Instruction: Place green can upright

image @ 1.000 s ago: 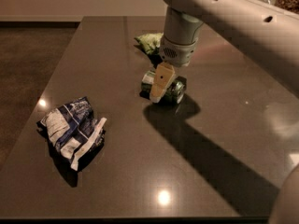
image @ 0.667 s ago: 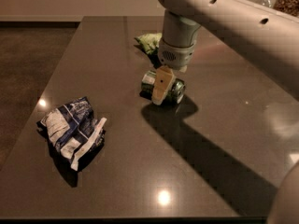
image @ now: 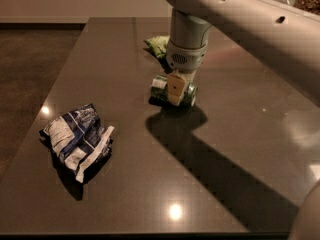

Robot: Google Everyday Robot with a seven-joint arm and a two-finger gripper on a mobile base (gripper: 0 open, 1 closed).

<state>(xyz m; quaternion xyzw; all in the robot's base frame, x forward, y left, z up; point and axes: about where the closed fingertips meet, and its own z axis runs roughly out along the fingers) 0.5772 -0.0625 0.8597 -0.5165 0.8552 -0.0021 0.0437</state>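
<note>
Partly hidden, green can point(image: 160, 87) lies beneath pincer point(image: 175, 92).

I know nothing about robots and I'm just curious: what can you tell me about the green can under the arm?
The green can is small and looks like shiny metal, with a green body and a pale label patch near its left end in the view. It lies on its side on the dark table, not upright, with its length running roughly left to right. The gripper sits over its middle from above and hides that part, so only the can's two ends show.
</note>
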